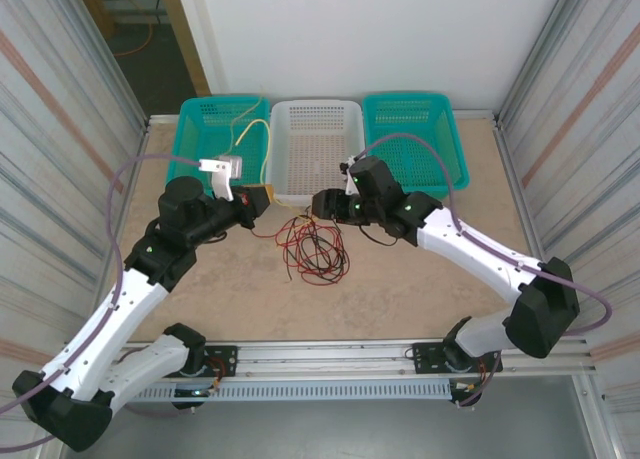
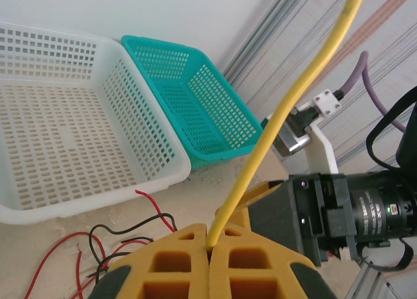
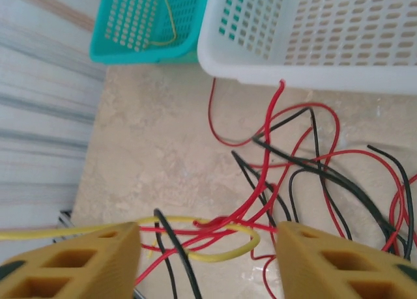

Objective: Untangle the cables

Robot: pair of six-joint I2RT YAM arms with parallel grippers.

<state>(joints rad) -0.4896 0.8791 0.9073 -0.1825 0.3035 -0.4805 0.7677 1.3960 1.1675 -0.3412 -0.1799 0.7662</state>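
**At mid-surface, both grippers meet at the tangle**

Near the white basket (image 1: 318, 107), the left arm reaches forward, with the left gripper (image 2: 208, 245) clamped on the yellow cable (image 2: 287, 110). The right arm angles in from the right. The right gripper (image 3: 208, 237) has its fingers apart over the red and black cables (image 1: 312, 247). Teal baskets (image 1: 205, 129) flank the white one. Bare surface (image 1: 250, 299) lies toward the bases.

— What do your arms look like from above?
— You've got white shells on the left arm (image 1: 105, 329) and right arm (image 1: 480, 249), with black joint housings (image 1: 185, 201).
— Cabling?
— Each trails a lilac hose (image 1: 111, 229), out toward nine and three o'clock.
— Your tools?
— The left tool (image 2: 208, 247) and right tool (image 3: 207, 232) have yellow-orange fingers (image 3: 78, 263) with rectangular cut-outs.
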